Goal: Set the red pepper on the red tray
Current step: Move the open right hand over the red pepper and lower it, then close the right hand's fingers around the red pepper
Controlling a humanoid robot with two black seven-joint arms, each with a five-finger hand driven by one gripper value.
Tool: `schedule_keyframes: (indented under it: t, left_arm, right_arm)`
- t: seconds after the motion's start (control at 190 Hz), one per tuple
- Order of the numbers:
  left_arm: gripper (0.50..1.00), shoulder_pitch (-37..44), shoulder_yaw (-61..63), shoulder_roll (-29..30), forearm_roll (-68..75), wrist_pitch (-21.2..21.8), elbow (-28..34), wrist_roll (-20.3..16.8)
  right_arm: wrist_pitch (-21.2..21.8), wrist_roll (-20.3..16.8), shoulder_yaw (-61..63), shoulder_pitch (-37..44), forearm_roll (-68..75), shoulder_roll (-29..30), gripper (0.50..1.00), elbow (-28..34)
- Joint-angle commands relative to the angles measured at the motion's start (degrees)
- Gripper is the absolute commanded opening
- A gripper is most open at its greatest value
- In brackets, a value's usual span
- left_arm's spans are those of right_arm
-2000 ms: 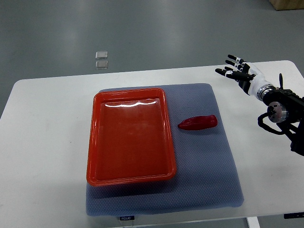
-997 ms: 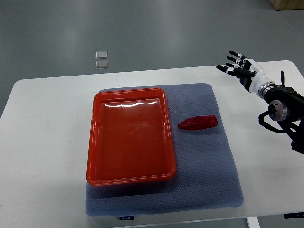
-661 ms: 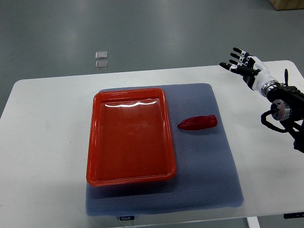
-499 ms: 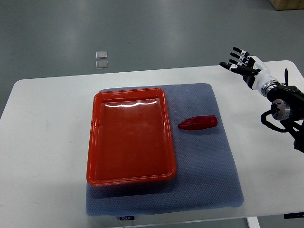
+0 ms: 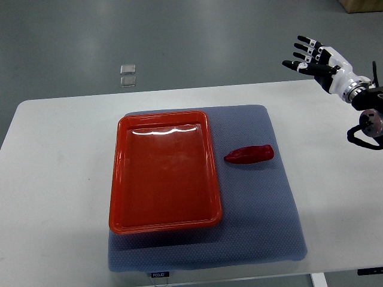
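Observation:
A red pepper lies on its side on the blue-grey mat, just right of the red tray. The tray holds nothing. My right hand hovers high over the table's far right corner, well away from the pepper, with its fingers spread and nothing in them. My left arm does not show.
The mat sits on a white table whose front edge runs along the bottom of the picture. Two small clear squares lie on the grey floor beyond the table. A cardboard box corner shows at the top right.
My right hand has risen, staying spread. The pepper and the tray have not moved.

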Motion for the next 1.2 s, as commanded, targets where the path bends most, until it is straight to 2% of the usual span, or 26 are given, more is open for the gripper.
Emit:
schedule_keyframes:
  t: [0.0,0.105,0.241,0.399,0.562,0.703,0.913,1.197]
  left_arm:
    - [1.000,0.0,0.0,0.0,0.0,0.0,0.0,0.0]
    - [1.000,0.0,0.0,0.0,0.0,0.0,0.0,0.0]
    - [1.000,0.0,0.0,0.0,0.0,0.0,0.0,0.0]
    - [1.000,0.0,0.0,0.0,0.0,0.0,0.0,0.0]
    - [1.000,0.0,0.0,0.0,0.0,0.0,0.0,0.0]
    - [1.000,0.0,0.0,0.0,0.0,0.0,0.0,0.0]
    - [1.000,0.0,0.0,0.0,0.0,0.0,0.0,0.0]
    - [1.000,0.0,0.0,0.0,0.0,0.0,0.0,0.0]
  right_arm:
    - [0.4,0.0,-4.2,1.9,-6.6,-4.8,0.928,6.8]
    - [0.4,0.0,-6.6,3.4,-15.3,-9.9,0.928,14.8]
    - [0.4,-0.3,-9.9,6.8,-24.5,-14.3,0.928,22.2]
    - [0.3,-0.3,-21.3,14.2,-30.7,-17.4,0.928,27.0]
    - [0.0,-0.5,-30.1,18.7,-40.2,-17.6,0.928,28.9]
    - [-0.5,-1.1,-38.6,23.5,-42.3,-16.4,0.926,30.2]
    - [-5.7,-2.7,-50.7,30.0,-42.6,-9.9,0.924,30.7]
    - [-8.0,-6.2,-54.4,30.4,-42.3,-4.7,0.924,27.5]
